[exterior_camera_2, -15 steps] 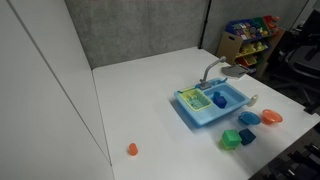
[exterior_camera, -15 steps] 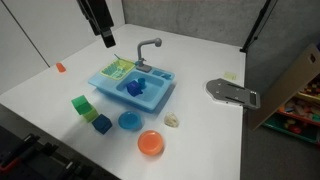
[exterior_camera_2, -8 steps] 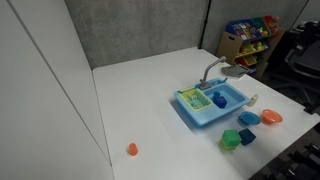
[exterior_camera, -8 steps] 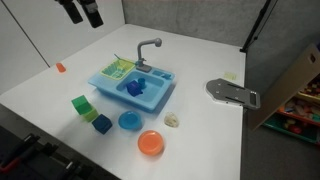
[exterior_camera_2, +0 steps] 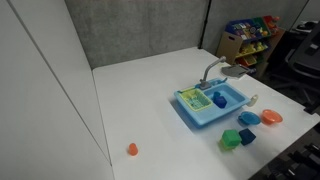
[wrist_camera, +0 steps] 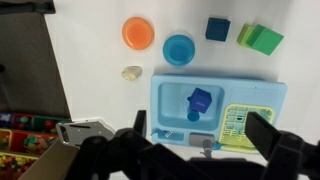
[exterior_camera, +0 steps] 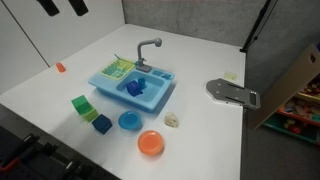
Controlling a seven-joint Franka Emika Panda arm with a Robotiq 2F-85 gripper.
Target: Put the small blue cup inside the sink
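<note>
Gripper point(wrist_camera: 200, 125) hangs high above the table, jaws spread wide and empty; the small blue cup point(wrist_camera: 201, 99) sits off to one side of it, inside the sink point(wrist_camera: 158, 95) basin.

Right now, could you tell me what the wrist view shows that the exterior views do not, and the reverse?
The wrist view and the first exterior view show the gripper open, its fingers wide apart. Only the exterior views show a small orange object far across the table. Both show the small blue cup inside the basin of the sink and the orange dish outside it.
</note>
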